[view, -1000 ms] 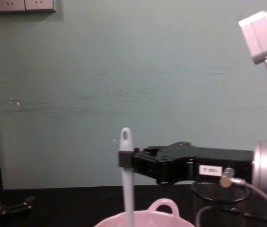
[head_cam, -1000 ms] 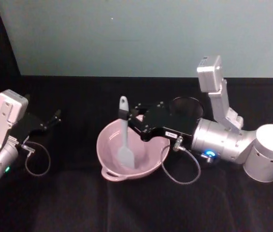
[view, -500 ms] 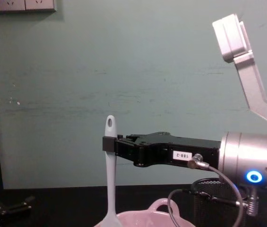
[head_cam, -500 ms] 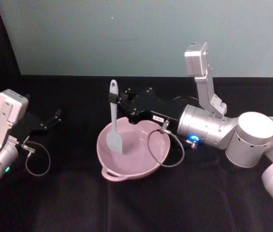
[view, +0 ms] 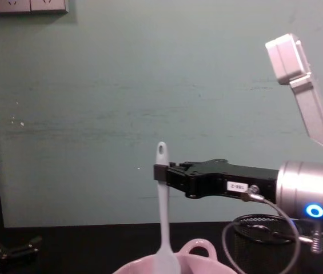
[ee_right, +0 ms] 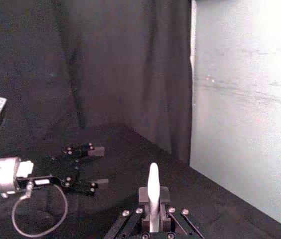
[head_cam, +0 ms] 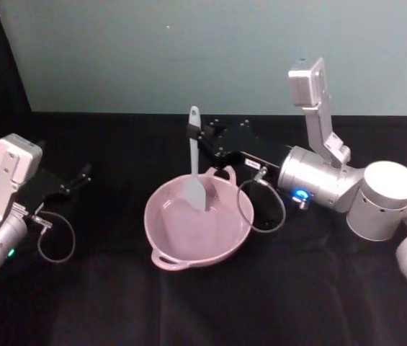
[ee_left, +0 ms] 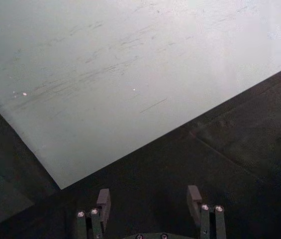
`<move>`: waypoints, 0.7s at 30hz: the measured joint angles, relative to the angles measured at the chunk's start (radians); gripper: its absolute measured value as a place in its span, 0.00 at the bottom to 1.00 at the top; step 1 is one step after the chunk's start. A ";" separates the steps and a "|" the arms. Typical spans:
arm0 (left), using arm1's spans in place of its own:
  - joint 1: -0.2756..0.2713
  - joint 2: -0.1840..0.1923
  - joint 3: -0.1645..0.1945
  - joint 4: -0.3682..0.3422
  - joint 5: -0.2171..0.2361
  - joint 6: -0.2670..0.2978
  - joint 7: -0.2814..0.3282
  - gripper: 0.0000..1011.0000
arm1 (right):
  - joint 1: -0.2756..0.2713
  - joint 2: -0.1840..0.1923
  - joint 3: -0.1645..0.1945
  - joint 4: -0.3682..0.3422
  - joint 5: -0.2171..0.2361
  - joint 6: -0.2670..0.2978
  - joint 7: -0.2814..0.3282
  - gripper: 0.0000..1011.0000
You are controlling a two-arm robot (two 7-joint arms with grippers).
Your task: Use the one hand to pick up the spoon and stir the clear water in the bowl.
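The right end effector [head_cam: 191, 132] reaches in from the right over the far side of the bowl. Its jaws are clamped shut on the spoon's handle, just below the oval hole. In the right wrist view the white handle stands up between the closed fingers [ee_right: 145, 195].

The black counter [head_cam: 275, 310] carries everything. On it the pink bowl [head_cam: 228, 225] sits near the middle, its small loop handle on the far rim, close under the right end effector. A black mesh cup [view: 261, 240] stands behind and to the right of the bowl, beneath the silver wrist.

The spoon [head_cam: 194, 162] hangs almost upright, with its flat head down inside the bowl at the far side, near the loop. Whether the head is wetted I cannot tell; the water is too clear to make out.

The left end effector [ee_left: 149, 199] is parked low at the left of the counter, well apart from the bowl, fingers spread and holding nothing.

Picking up looks finished, and the step in hand is the stirring. I judge the next move calls for sweeping the head round inside the bowl, low enough to reach the water. It should stay off the wall so the bowl is not pushed, with the grip firm so the slim handle does not twist.
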 joint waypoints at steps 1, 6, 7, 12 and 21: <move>0.000 0.000 0.000 0.000 0.000 0.000 0.000 1.00 | -0.002 0.003 0.002 -0.001 -0.002 0.000 -0.001 0.12; 0.000 0.000 0.000 0.000 0.000 0.000 0.000 1.00 | -0.020 0.026 0.020 -0.029 -0.013 0.004 -0.009 0.12; 0.000 0.000 0.000 0.000 0.000 0.000 0.000 1.00 | -0.024 0.030 0.022 -0.036 -0.015 0.006 -0.011 0.12; 0.000 0.000 0.000 0.000 0.000 0.000 0.000 1.00 | -0.052 0.059 0.034 -0.092 -0.020 0.027 -0.014 0.12; 0.000 0.000 0.000 0.000 0.000 0.000 0.000 1.00 | -0.118 0.093 0.034 -0.199 0.003 0.061 -0.005 0.12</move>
